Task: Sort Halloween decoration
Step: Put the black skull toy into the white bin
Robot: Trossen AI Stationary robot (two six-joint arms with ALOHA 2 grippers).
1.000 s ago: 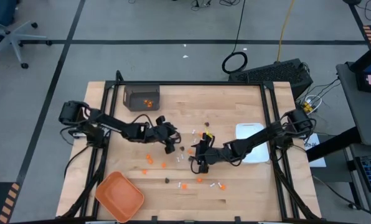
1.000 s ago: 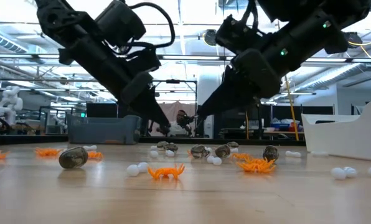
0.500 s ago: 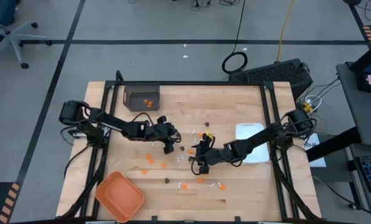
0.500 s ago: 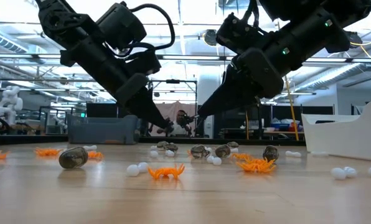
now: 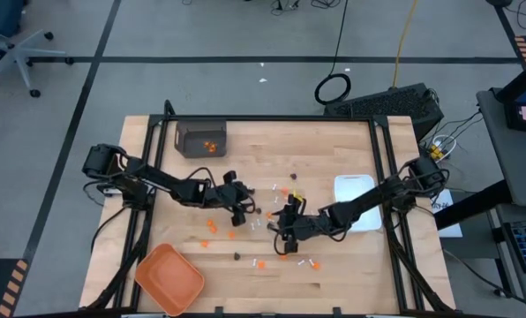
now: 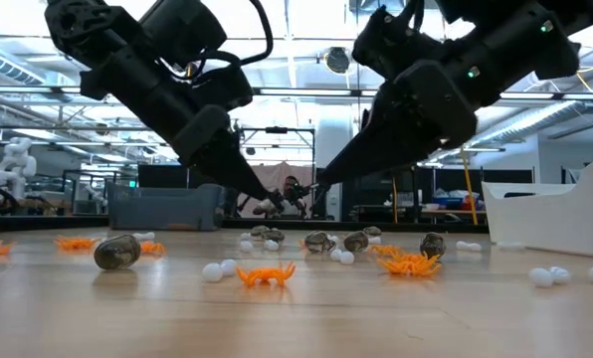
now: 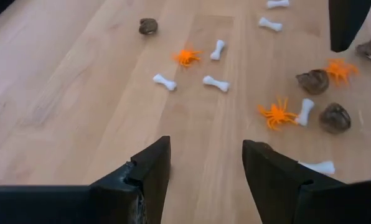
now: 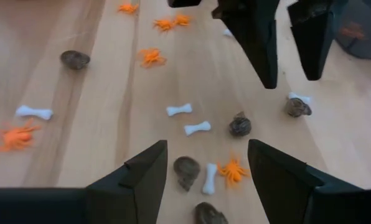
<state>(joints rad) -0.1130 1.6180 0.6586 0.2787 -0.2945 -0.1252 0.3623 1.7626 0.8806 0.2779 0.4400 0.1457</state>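
Note:
The Halloween decoration lies scattered over the middle of the wooden table (image 5: 334,150): orange spiders (image 7: 276,114), white bones (image 7: 216,83) and dark lumps (image 7: 312,81), all resting flat on the wood. My left gripper (image 5: 242,210) hovers open above the left part of the scatter, slanting down, with bare wood between its fingers (image 7: 204,168). My right gripper (image 5: 283,235) hovers open facing it from the right, over a bone (image 8: 209,177), a dark lump (image 8: 186,171) and a spider (image 8: 233,169). Neither gripper holds anything.
An orange tray (image 5: 169,278) lies at the near left corner. A white rectangular dish (image 5: 356,201) sits at the right under my right arm. A dark bin (image 5: 201,139) with orange pieces stands at the far left. The two grippers' tips are close together.
My left gripper has shifted a little toward the table's near edge, staying above the wood. No piece has moved.

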